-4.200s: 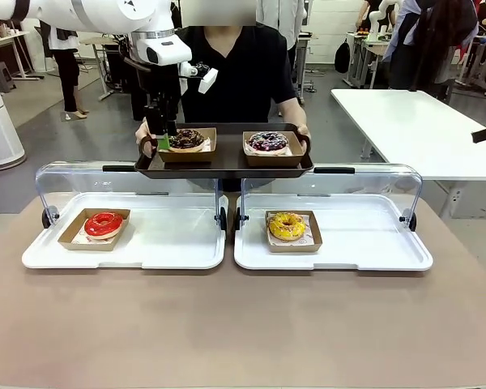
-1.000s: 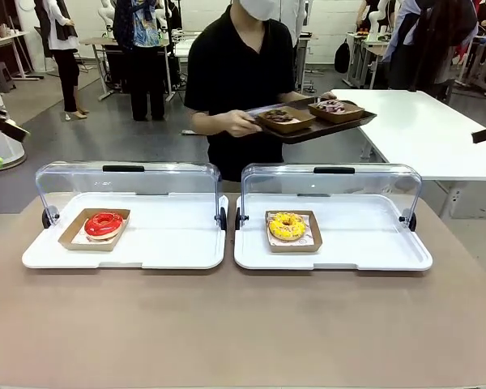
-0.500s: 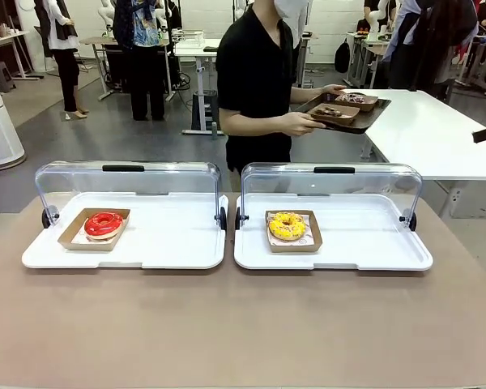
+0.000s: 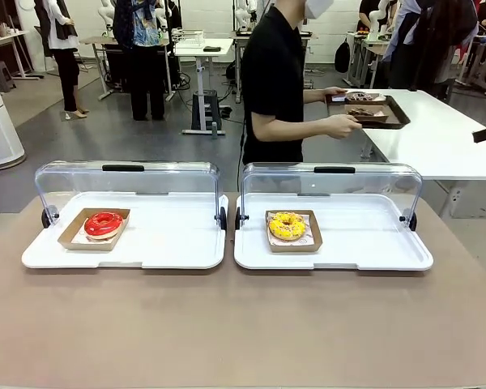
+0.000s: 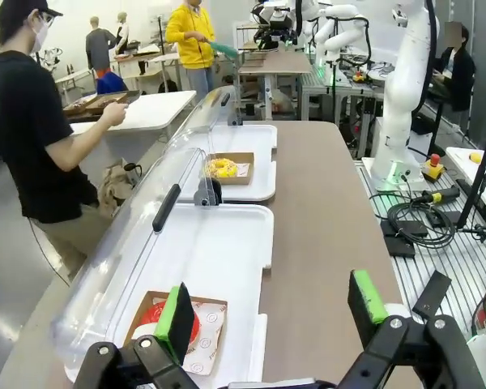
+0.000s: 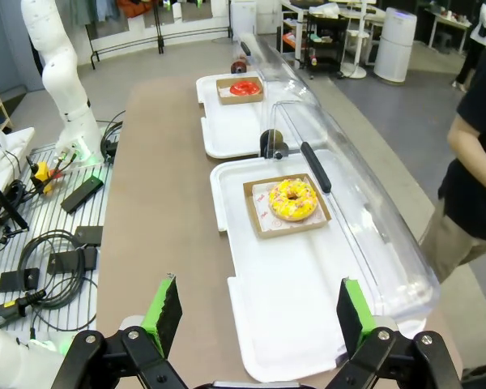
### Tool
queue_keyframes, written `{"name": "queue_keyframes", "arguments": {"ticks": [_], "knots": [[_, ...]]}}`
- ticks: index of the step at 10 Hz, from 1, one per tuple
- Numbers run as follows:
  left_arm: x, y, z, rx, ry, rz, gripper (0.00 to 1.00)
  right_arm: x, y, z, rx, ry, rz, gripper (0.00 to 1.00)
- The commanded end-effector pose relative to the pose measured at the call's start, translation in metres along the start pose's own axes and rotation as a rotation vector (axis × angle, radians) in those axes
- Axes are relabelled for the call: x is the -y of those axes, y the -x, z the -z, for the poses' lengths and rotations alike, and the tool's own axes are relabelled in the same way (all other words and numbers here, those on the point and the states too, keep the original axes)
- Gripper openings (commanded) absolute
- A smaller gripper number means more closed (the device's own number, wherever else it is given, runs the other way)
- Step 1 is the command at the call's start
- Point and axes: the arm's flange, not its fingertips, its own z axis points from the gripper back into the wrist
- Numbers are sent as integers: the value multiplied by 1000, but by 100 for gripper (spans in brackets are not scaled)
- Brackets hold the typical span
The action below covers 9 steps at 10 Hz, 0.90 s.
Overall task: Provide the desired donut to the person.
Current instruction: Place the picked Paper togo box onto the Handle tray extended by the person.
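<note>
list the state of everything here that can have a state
left claw: open, holding nothing
right claw: open, holding nothing
clear plastic lid of the left white tray: flipped up, open
clear plastic lid of the right white tray: flipped up, open
red-glazed donut: resting in its cardboard box
yellow-glazed donut: resting in its cardboard box
dark serving tray: held by the person, carrying two donuts

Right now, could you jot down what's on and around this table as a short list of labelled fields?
Left tray: red donut in a cardboard box, clear lid open
Right tray: yellow donut in a cardboard box, clear lid open
Person: turned sideways, setting a dark tray with two donuts on the white side table
Left gripper: open, holding nothing
Right gripper: open, holding nothing
</note>
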Motion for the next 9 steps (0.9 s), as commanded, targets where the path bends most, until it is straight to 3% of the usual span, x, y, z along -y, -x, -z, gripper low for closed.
{"name": "queue_keyframes", "arguments": {"ticks": [1,9], "knots": [[0,5,4,-14,-1,-8,100,0,-2,1,18,-1,0,100],[0,5,4,-14,-1,-8,100,0,-2,1,18,-1,0,100]]}}
